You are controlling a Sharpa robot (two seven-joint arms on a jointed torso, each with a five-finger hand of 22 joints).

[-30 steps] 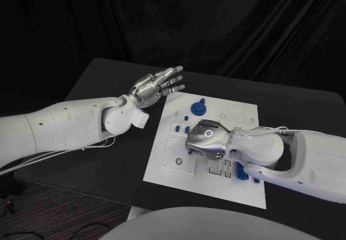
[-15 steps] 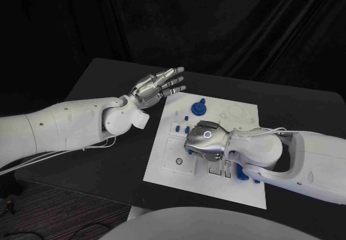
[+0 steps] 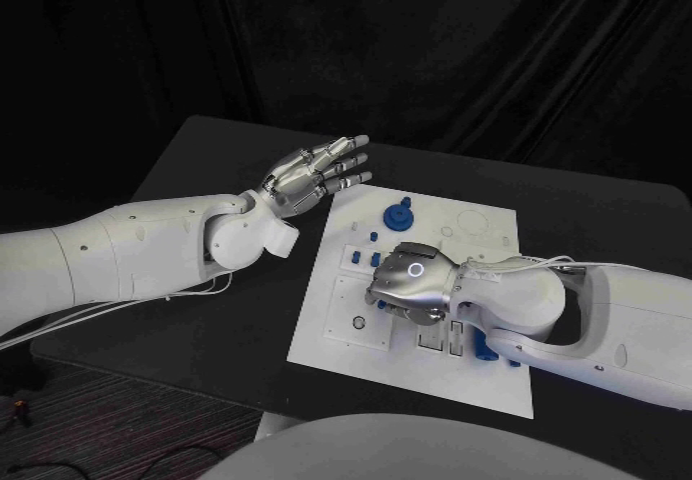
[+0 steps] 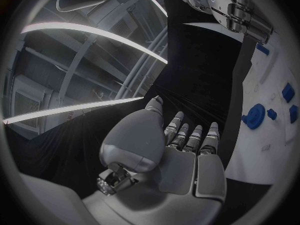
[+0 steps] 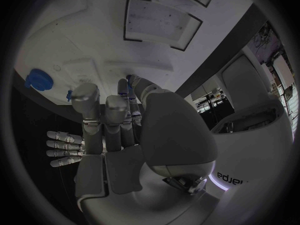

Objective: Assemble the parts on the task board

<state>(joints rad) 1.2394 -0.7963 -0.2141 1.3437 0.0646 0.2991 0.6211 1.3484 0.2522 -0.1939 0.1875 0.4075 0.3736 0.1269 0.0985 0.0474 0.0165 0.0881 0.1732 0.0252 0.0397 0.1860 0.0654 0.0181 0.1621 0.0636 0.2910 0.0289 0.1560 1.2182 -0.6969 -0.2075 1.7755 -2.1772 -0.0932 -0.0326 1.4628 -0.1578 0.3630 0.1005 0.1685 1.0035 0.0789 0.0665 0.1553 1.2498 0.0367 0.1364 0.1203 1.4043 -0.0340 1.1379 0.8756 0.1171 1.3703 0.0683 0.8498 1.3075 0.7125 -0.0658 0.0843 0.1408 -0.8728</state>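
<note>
Black table (image 3: 216, 330), white rectangular task board (image 3: 375, 372) mid-frame; silver right hand (image 3: 414, 283) hides small blue parts (image 3: 394, 212), its fingers curled, grip unclear. Silver left hand (image 3: 310, 172) upper-left, fingers spread.

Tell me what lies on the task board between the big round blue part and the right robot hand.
In the head view, three small blue parts stand on the task board between the round blue part and the right robot hand; nothing else shows there.

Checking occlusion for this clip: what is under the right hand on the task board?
The right hand is down over the middle of the task board. Small blue parts peek out beside it; whatever lies under its palm and fingers is covered.
</note>
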